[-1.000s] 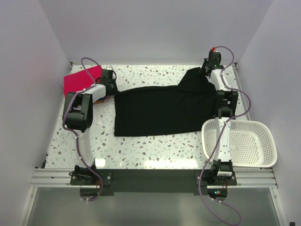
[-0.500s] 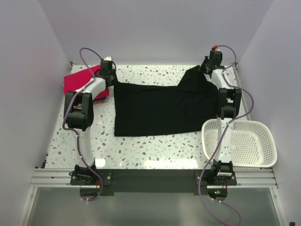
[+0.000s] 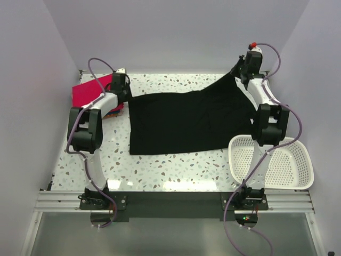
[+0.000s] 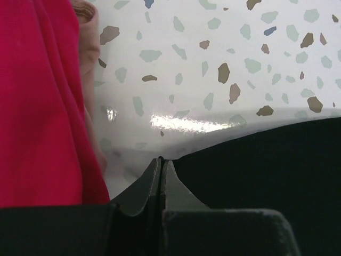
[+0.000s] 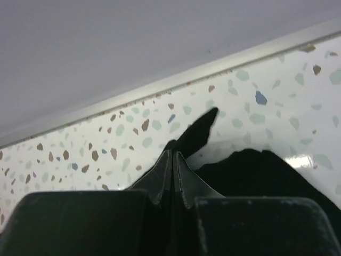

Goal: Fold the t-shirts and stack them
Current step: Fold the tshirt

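Observation:
A black t-shirt [image 3: 181, 120] lies spread across the middle of the speckled table. My left gripper [image 3: 127, 95] is shut on its far left corner; the left wrist view shows the jaws [image 4: 161, 161] pinched together on the black cloth [image 4: 266, 176]. My right gripper [image 3: 238, 74] is shut on its far right corner and holds it lifted; the right wrist view shows a black tip [image 5: 200, 130] sticking out past the shut jaws [image 5: 173, 154]. A folded pinkish-red t-shirt [image 3: 89, 92] lies at the far left on coloured ones, and shows in the left wrist view [image 4: 37, 106].
A white mesh basket [image 3: 272, 162] stands at the near right, beside the right arm. The back wall and side walls close in the table [image 3: 176, 165].
Both grippers have risen, drawing the far edge of the black t-shirt taut. The bunched right part has spread out. The right gripper has risen toward the back right corner.

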`<action>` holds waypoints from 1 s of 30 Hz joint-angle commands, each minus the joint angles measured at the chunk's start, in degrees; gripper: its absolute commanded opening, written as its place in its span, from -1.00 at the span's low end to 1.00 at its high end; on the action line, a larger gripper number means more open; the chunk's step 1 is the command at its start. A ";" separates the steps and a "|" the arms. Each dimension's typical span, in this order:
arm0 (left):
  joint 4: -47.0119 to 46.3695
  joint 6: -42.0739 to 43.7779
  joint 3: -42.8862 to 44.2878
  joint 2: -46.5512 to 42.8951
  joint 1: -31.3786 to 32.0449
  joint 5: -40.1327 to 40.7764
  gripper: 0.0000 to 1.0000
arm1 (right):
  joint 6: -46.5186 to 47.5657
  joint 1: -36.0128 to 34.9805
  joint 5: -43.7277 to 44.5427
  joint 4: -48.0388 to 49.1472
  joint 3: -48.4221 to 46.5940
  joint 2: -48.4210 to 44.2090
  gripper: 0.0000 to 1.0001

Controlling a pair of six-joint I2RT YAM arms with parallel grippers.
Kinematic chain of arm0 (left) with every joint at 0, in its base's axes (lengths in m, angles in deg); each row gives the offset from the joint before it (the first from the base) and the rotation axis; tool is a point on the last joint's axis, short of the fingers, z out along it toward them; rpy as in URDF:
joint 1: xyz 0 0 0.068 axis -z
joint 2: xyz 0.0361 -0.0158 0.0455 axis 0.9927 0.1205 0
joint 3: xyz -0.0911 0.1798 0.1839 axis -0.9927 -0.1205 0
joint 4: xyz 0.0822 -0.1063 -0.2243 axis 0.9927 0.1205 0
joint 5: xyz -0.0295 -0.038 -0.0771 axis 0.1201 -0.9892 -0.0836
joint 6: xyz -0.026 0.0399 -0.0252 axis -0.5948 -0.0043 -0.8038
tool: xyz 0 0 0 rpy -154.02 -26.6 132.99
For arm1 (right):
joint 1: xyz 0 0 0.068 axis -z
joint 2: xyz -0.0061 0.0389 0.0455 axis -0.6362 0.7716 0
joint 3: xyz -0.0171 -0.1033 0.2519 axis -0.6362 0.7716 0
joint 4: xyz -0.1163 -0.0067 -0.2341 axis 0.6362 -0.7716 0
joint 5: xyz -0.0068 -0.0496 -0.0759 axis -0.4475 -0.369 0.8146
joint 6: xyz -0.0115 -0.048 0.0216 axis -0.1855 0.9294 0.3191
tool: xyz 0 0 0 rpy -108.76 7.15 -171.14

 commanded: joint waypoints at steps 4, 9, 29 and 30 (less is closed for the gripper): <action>-5.61 1.24 -6.83 -10.12 0.12 -0.84 -1.00 | 2.19 -0.17 1.16 3.69 13.98 -11.49 -1.00; -6.75 1.16 -13.16 -14.00 0.12 -0.93 -1.00 | 3.60 -0.17 2.30 3.34 22.08 -19.39 -1.00; -7.72 -0.08 -31.09 -27.36 0.47 -1.02 -1.00 | 7.65 1.06 12.50 -2.20 41.77 -34.70 -1.00; -7.72 -0.07 -31.45 -28.06 0.55 -0.76 -1.00 | 7.91 1.14 12.94 -2.29 42.91 -35.23 -1.00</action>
